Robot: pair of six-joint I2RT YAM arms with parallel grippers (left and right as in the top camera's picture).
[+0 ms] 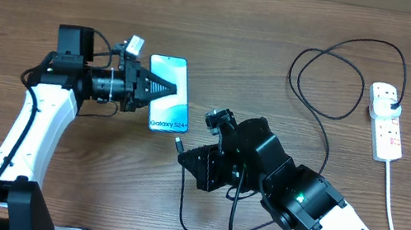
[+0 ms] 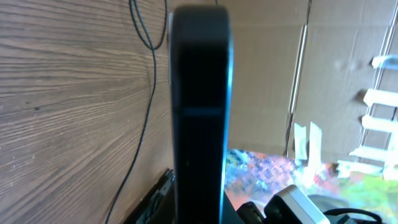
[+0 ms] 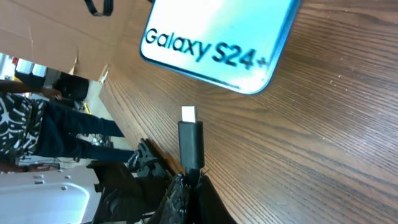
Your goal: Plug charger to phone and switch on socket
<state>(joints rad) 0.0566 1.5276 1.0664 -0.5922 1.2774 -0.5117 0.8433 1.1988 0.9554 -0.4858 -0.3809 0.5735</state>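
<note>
Gripping charger (image 3: 191,142) tip, right end effector (image 3: 189,179) closed, left end effector (image 1: 165,87) clamping phone (image 1: 172,111)

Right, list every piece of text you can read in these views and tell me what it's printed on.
"Galaxy S24+": dark lettering on the phone screen, sharp in the right wrist view and tiny in the overhead.
Red markings on the power strip: too small to read.
Left wrist view: no text visible.
</note>
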